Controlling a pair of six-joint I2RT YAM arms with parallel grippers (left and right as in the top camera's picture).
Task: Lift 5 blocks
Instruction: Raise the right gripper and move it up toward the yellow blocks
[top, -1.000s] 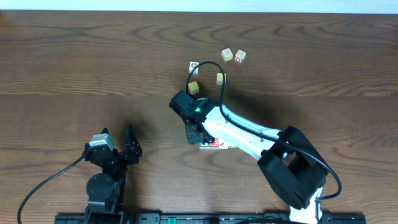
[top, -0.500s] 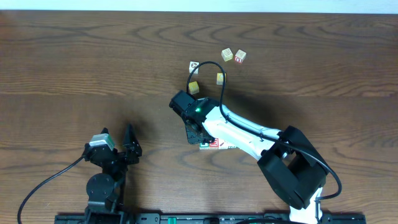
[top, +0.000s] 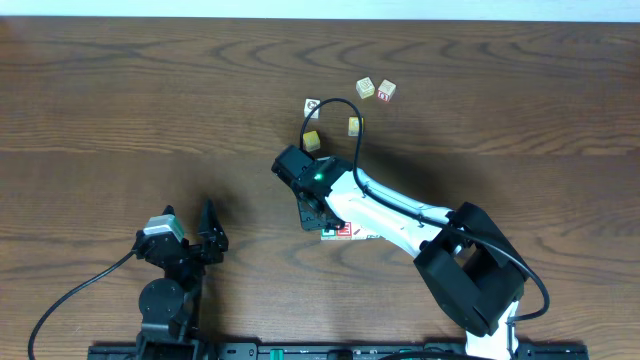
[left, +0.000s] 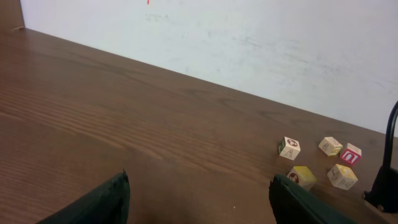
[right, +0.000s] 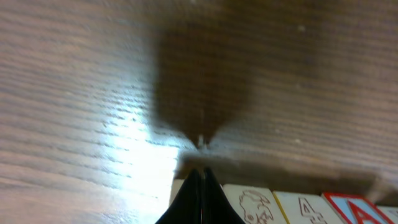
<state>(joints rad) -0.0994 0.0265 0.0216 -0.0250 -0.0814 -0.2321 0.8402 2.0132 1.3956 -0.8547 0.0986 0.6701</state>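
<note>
right claw (top: 312, 218): pinched fully shut, nothing gripped, tip down low by the worktop (top: 120, 100). Touching it or not, can't tell.

blocks (top: 342, 231): lined up in a row just beside the shut right claw, on its right in the wrist view. Partly tucked under the arm from above, so no full count.

row up close: whitish block (right: 252, 202) with a little drawing nearest the claw, another whitish one next to it, then a red-faced block (right: 348, 210) at the edge of the shot.

left claw (top: 188, 216): spread wide open, empty, well apart from the row.

loose cubes (top: 365, 88): five scattered past the right claw's far side, well apart from the row. Ahead and to the right of the left claw in its own view, with a yellow cube (left: 301, 177) closest to it.
</note>
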